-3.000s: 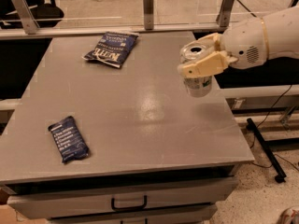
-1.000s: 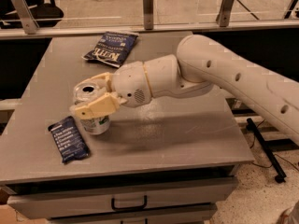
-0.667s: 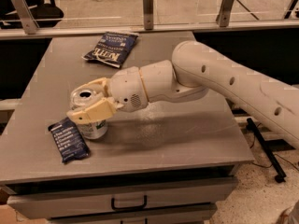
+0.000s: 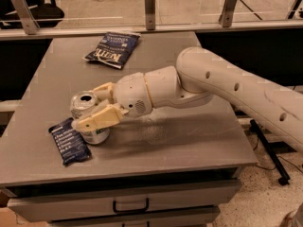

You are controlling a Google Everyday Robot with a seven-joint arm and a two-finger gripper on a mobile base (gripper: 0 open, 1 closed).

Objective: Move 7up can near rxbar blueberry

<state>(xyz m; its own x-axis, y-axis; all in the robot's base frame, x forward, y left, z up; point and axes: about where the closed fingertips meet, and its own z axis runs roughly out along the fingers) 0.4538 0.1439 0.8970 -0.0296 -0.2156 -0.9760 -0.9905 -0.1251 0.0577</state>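
Gripper [image 4: 86,109] is located over the front-left part of the table [image 4: 189,141], at the end of the arm [image 4: 227,86] reaching in from the right. Its two fingers [image 4: 100,118] are opening around the 7up can [image 4: 85,100], one across the near side of the can and one behind it. The can stands upright between the fingers, open top showing. Its base is at table level, though contact with the surface cannot be confirmed. The rxbar blueberry [image 4: 69,141] lies flat just below and left of the gripper, its upper edge right beside the can's base. A chip bag [image 4: 112,49] lies well beyond the gripper, toward the far edge. A drawer handle [image 4: 130,206] sits below the gripper, in the table front.
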